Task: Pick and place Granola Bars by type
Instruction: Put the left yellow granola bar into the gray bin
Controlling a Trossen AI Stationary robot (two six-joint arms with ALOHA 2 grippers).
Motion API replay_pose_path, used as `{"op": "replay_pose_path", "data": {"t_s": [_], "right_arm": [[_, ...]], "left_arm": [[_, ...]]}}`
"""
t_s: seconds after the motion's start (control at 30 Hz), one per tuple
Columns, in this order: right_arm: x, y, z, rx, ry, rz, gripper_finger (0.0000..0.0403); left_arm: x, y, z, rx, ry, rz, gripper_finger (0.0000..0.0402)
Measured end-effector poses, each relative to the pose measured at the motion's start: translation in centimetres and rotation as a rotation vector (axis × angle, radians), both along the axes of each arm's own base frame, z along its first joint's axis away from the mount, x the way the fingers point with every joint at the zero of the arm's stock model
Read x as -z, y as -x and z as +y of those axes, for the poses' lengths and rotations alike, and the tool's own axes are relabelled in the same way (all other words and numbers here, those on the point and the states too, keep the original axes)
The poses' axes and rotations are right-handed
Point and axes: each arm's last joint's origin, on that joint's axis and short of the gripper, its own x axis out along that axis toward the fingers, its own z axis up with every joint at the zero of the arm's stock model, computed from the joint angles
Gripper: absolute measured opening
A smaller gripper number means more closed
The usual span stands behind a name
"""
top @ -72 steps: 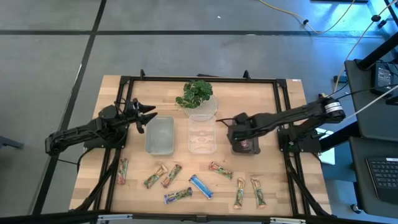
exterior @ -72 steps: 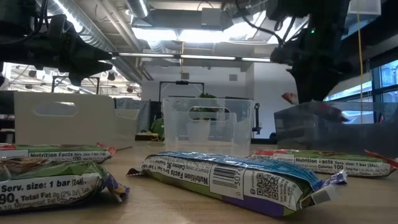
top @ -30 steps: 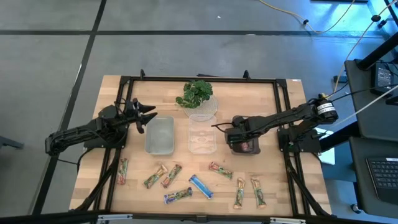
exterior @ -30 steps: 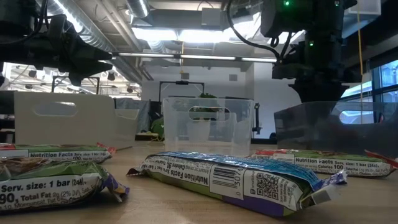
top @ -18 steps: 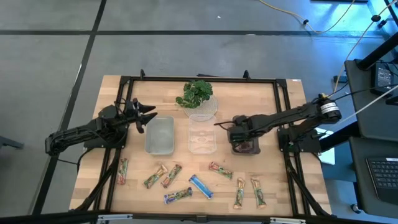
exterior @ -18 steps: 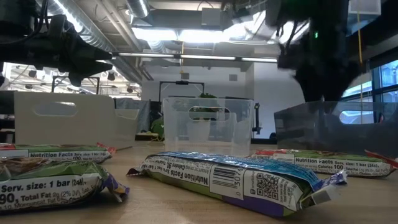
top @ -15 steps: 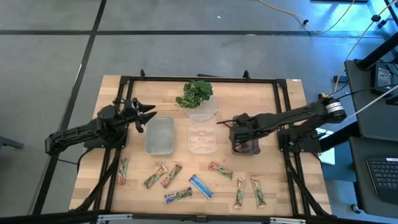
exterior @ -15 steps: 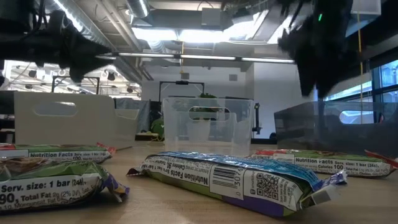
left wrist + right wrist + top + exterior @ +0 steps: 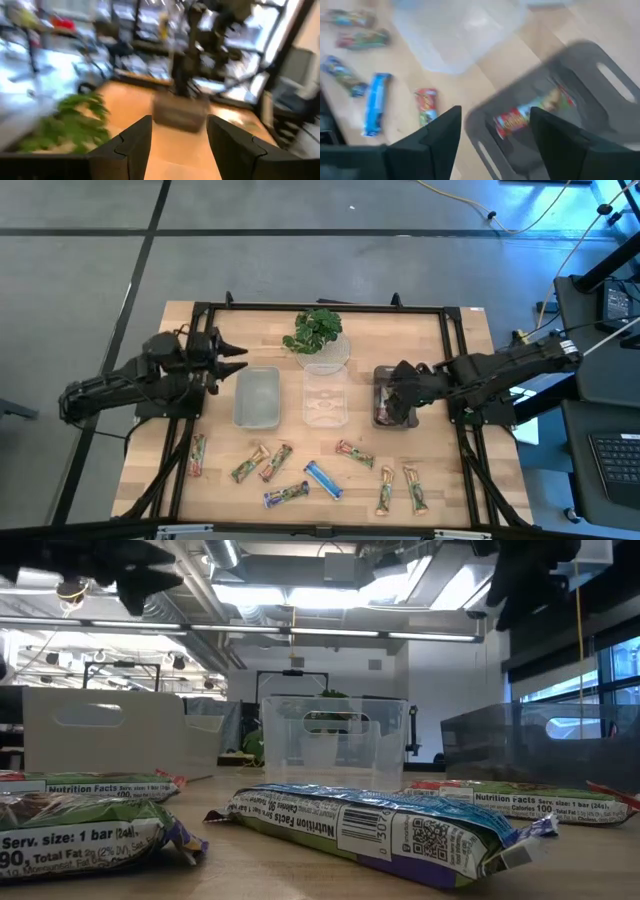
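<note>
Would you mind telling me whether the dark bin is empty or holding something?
Holding something: the dark bin has a red-green granola bar lying inside.

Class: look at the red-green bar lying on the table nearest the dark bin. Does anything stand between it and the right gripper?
Nothing visible does. The right gripper, jaws open, hangs over the dark bin; the red-green bar lies on bare wood just in front of that bin.

Lab or workshop: exposed ceiling ducts [image 9: 215, 585], strip lights [image 9: 300, 632], concrete floor [image 9: 90, 270].
</note>
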Motion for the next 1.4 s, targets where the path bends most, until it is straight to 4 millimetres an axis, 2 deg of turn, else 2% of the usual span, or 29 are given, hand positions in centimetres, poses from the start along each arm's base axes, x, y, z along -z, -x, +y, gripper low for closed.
{"op": "replay_pose_path", "data": {"t_s": [0.17,0.37,0.5,0.67,0.83,1.0,1.2,1.4], "right_arm": [[-0.1,1.0,-0.4,-0.110,0.051,-0.148,0.0239],[0.2,3.8,-1.2,-0.103,0.062,-0.158,0.0239],[0.9,5.6,-1.7,-0.104,0.067,-0.132,0.0239],[2.5,7.0,-2.1,-0.115,0.063,-0.120,0.0239],[3.9,8.0,-2.4,-0.136,0.076,-0.102,0.0239],[4.3,8.2,-2.4,-0.142,0.078,-0.100,0.0239],[4.3,8.1,-2.4,-0.162,0.092,-0.101,0.0239],[4.3,8.1,-2.4,-0.162,0.092,-0.100,0.0239]], "left_arm": [[-3.5,-2.0,-0.5,0.094,0.050,0.202,0.0181],[-5.1,-5.3,-2.6,0.000,0.169,0.565,0.0182],[-5.4,-8.0,-6.0,-0.049,0.202,0.687,0.0181],[-5.5,-10.3,-11.5,-0.126,0.233,0.700,0.0182],[-3.2,-11.2,-16.0,-0.273,0.336,0.818,0.0181],[-0.5,-12.3,-19.6,-0.381,0.437,0.994,0.0182],[2.6,-13.4,-22.5,-0.487,0.491,1.143,0.0182],[5.2,-13.5,-24.1,-0.603,0.587,1.245,0.0180]]}}
